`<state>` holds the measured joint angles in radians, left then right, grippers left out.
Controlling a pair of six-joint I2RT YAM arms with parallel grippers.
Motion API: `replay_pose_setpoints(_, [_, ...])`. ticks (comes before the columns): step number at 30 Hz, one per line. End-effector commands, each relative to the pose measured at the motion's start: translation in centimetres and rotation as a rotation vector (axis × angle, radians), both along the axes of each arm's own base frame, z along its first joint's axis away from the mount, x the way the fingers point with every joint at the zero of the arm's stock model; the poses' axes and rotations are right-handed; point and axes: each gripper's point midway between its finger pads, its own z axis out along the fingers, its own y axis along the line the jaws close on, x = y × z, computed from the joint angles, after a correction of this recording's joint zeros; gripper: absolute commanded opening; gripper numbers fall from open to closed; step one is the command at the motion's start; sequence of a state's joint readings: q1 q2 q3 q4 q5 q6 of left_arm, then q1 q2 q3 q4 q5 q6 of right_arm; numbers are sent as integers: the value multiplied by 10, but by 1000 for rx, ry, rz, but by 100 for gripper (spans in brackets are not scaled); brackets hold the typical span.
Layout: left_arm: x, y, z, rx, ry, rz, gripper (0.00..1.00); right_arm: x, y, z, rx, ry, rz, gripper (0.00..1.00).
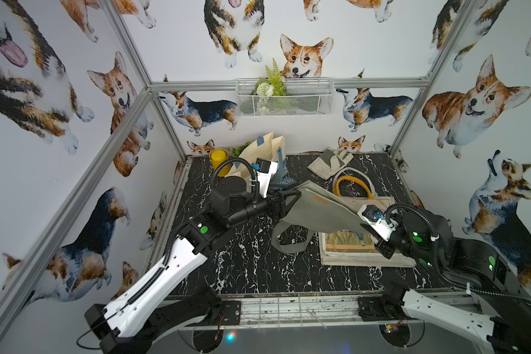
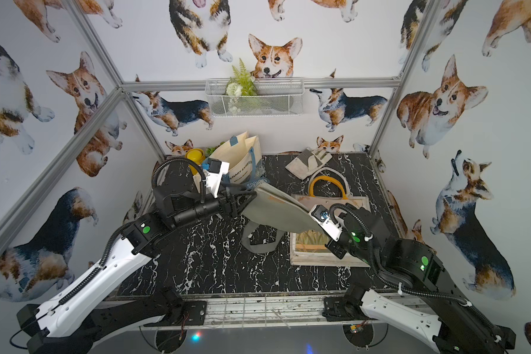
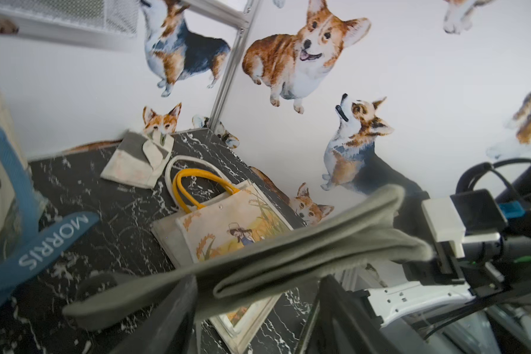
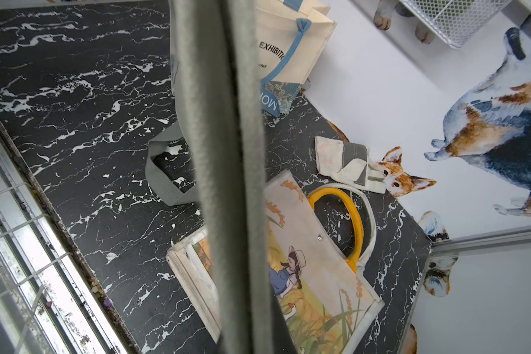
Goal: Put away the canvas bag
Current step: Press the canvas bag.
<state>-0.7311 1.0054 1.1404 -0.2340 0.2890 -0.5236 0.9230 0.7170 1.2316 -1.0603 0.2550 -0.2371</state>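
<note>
Nearest the arms' bases, the front strip of the black marble table (image 1: 258,269) is lying bare. Above its middle the grey canvas bag (image 1: 322,211) is hanging in the air, folded into a long flat bundle and stretching between the 2 arms. The right gripper (image 1: 364,227) is clamping 1 end, jaws together on the fabric. The left gripper (image 1: 284,203) is sitting at the other end with its jaws apart, so the fold is only passing between them. A strap loop (image 1: 288,242) is drooping beneath; whether it is touching the table I cannot tell.

Under the bundle's right end an illustrated tote (image 1: 365,259) is lying flat. Farther back a folded cream-and-grey bag (image 1: 330,162) is resting near the wall, and a cream tote (image 1: 267,150) is standing beside a yellow cup (image 1: 217,156). Highest, a wire basket (image 1: 304,101) is hanging on the back wall.

The step in hand looks like the carry of the folded bag, with only the right arm bearing it. The next move is calling for a firm pinch so the folds are not slipping open, and for the left arm closing its jaws on the fold. Whether the standing tote or the basket is the goal, I cannot tell.

Only the left wrist view is showing the fingers (image 3: 172,312) spread on either side of the fold. Only the top views are taking in the whole basket.
</note>
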Motion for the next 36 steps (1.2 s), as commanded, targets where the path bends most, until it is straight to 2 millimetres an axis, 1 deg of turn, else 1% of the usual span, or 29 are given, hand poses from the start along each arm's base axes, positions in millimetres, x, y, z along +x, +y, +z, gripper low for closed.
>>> replay_pose_setpoints(1, [4,14,-14,-213,293,106,67,5,-1,5,18,-4,-40,0])
replay_pose_setpoints(3, [3,19,-16,-329,350,131,71,4,-1,3,13,7,-41,0])
replay_pose_setpoints(6, [5,27,-30,-428,464,187,72,3,-1,-1,11,16,-40,0])
replay_pose_setpoints(7, [5,27,-30,-452,488,192,73,3,-1,-2,12,18,-39,0])
replay_pose_setpoints(8, [5,24,-45,-452,535,191,77,3,-1,-1,15,19,-37,0])
replay_pose_setpoints(9, [4,22,-46,-457,553,184,83,3,-1,-2,14,19,-36,0])
replay_pose_setpoints(11, [4,25,-54,-451,593,208,86,3,0,-3,6,21,-33,0])
replay_pose_setpoints(13, [4,27,-60,-491,638,216,89,3,0,-5,-8,27,-30,0])
replay_pose_setpoints(14, [4,27,-65,-514,669,213,96,3,0,-6,-15,30,-29,0])
replay_pose_setpoints(15, [6,27,-68,-531,695,215,100,4,0,-6,-20,31,-28,0])
replay_pose_setpoints(17, [7,29,-80,-557,767,222,100,4,2,-7,-24,35,-21,0])
replay_pose_setpoints(19, [8,27,-91,-600,851,216,100,5,4,-9,-31,39,-17,0])
replay_pose_setpoints(23, [9,20,-105,-636,950,207,100,8,8,-13,-48,57,-13,0])
replay_pose_setpoints(26, [13,20,-108,-649,961,227,100,7,13,-15,-39,65,10,0])
replay_pose_setpoints(30, [23,22,-107,-704,958,269,100,5,18,-15,-15,63,38,0])
replay_pose_setpoints(32, [25,23,-112,-696,949,316,100,2,22,-15,3,67,64,0])
replay_pose_setpoints(36, [24,15,-123,-734,956,339,100,-5,30,-13,33,77,121,0])
